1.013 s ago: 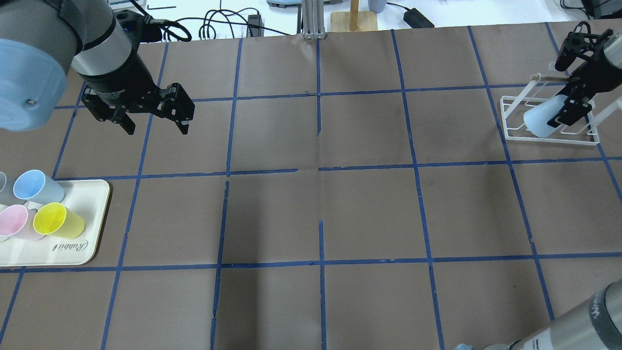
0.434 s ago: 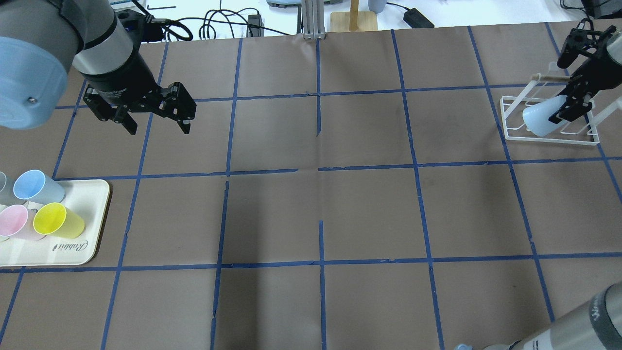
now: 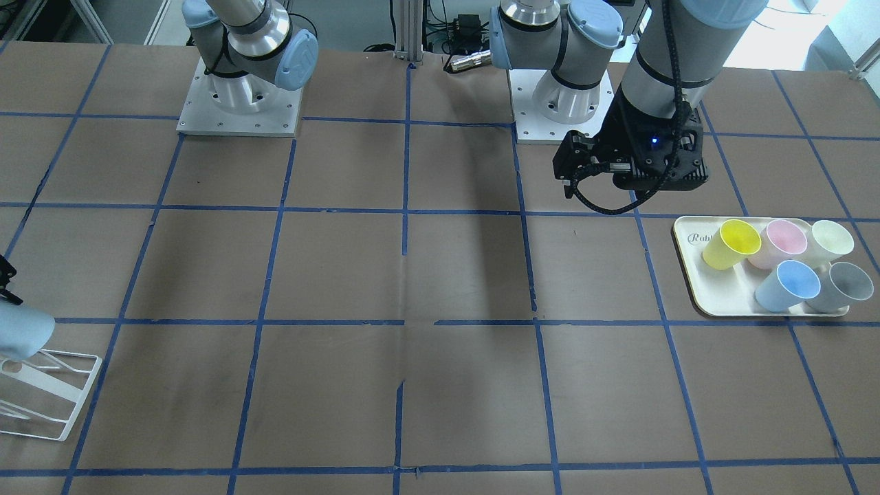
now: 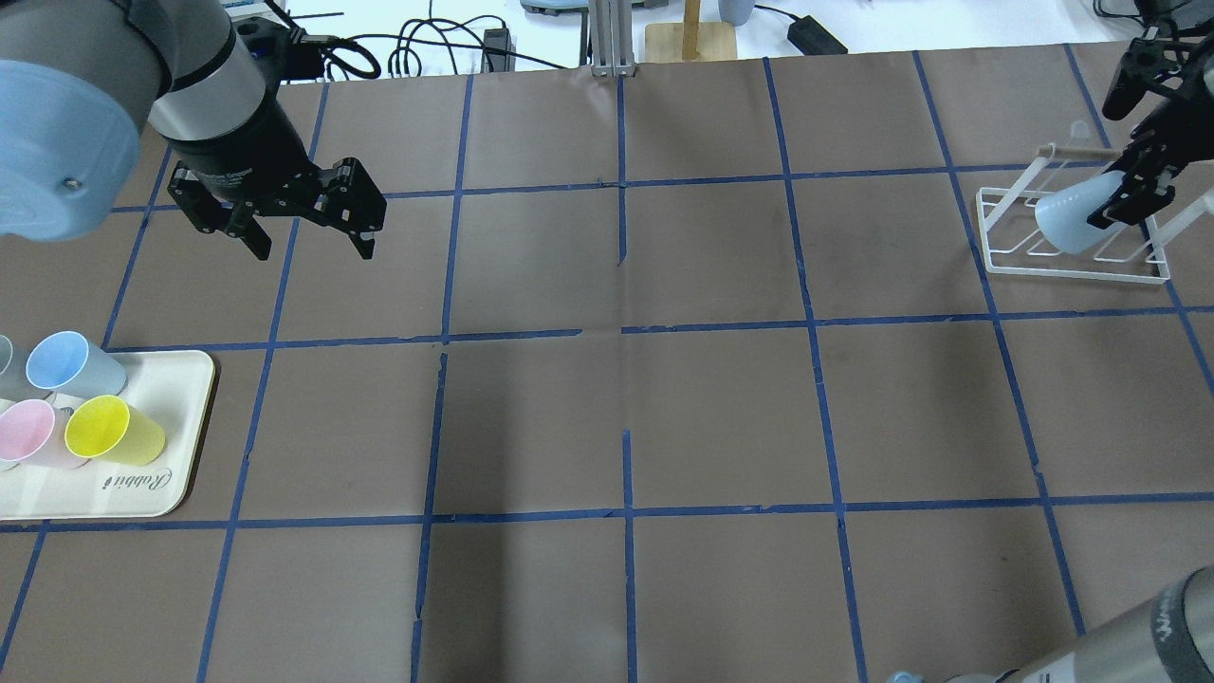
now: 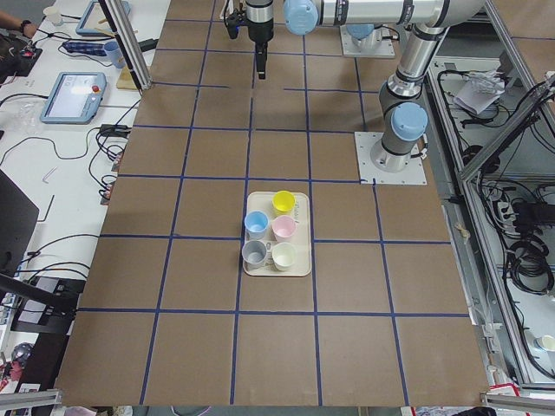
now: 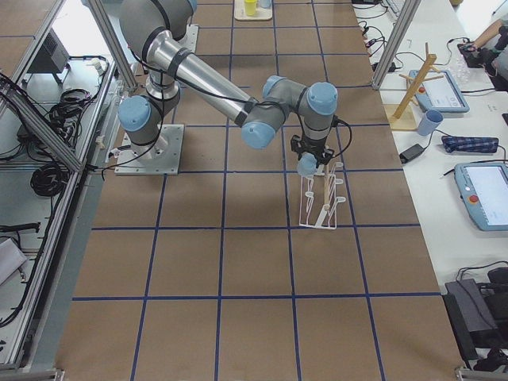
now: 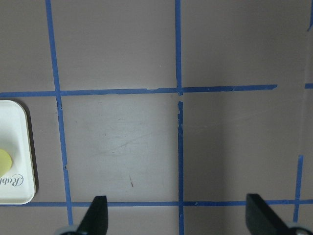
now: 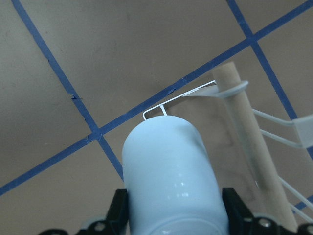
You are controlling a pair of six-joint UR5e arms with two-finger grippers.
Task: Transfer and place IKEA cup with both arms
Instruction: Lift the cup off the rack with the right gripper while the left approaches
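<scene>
IKEA cup (image 4: 1062,213) in right gripper (image 4: 1124,199), left gripper (image 4: 313,249) spread

Only thing I'm actually managing to read here is "Rabbit", sitting in curly script on a bare corner of the cream tray (image 4: 180,398). It's showing upside down in the overhead view, also upside down in the left wrist view, and getting cut off to "Rabb" by the yellow cup (image 3: 732,246) in the front-facing view. There's also tiny pale lettering wrapping around the black body of the left gripper (image 4: 313,251) and more on the right arm (image 4: 1133,637) at the overhead view's bottom corner, but both are coming out too blurry to read.
</scene>
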